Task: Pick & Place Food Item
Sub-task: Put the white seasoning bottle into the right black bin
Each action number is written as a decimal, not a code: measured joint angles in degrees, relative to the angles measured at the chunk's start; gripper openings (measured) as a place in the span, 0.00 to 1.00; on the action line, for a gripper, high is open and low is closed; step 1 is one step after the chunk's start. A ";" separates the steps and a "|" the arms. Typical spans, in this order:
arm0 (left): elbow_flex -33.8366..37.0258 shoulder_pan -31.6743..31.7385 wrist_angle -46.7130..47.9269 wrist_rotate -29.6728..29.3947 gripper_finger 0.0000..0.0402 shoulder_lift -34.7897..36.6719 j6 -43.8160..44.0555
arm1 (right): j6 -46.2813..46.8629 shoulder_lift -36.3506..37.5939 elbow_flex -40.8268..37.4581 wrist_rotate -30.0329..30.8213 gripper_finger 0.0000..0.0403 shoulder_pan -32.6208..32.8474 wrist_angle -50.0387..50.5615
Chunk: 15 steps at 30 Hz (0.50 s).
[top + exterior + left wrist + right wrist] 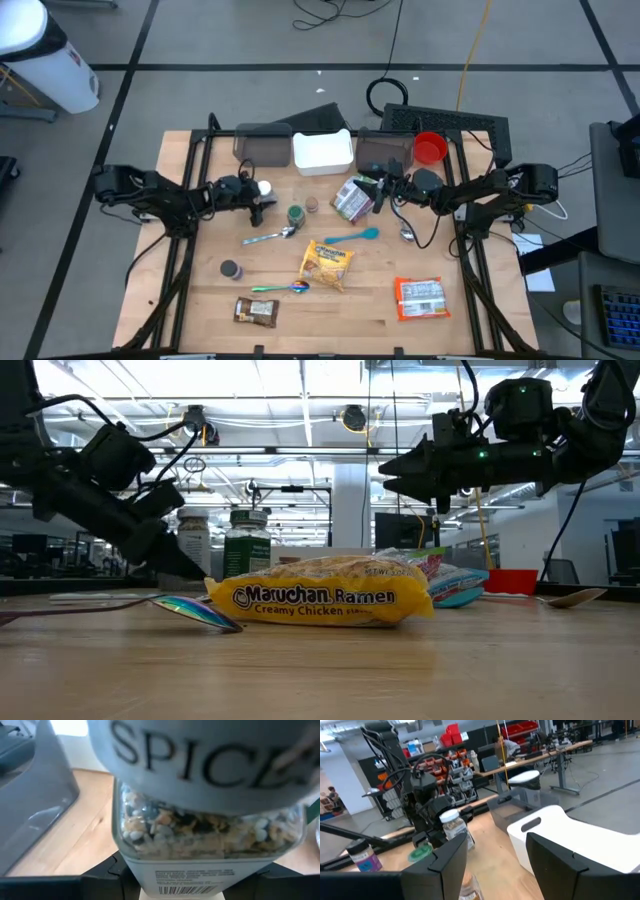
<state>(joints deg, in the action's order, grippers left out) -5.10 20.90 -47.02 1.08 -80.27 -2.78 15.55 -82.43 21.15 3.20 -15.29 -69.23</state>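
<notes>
Left wrist view alone shows the left claw (172, 885) clamped on a spice jar (210, 820). Right claw (497, 857), open and empty, hovers beyond the ramen packet (327, 264), near the white bin (322, 152).

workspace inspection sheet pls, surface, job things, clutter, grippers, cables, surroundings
surface: light wooden table.
job's things: white-capped clear spice jar in left gripper; yellow Maruchan ramen packet lying flat mid-table.
clutter: white rectangular bin, red cup, teal plastic spoon, orange snack packet.
grippers: left gripper shut on the jar; right gripper raised, fingers open and empty.
cables: black cable coil and yellow cable on the floor behind the table.
surroundings: white cylindrical bin on the grey floor.
</notes>
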 joint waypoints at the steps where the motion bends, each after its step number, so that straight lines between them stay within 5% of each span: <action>1: -0.57 0.00 0.48 0.03 0.51 0.00 -0.15 | 0.00 0.00 -0.02 0.02 0.49 0.00 -0.57; 15: -11.43 0.00 17.53 1.50 0.51 2.54 -6.10 | -5.07 0.00 -0.02 0.00 0.49 0.01 -9.54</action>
<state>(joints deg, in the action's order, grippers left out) -16.54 20.91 -29.48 2.58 -77.73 -8.88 10.49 -82.43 21.13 3.20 -15.28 -78.78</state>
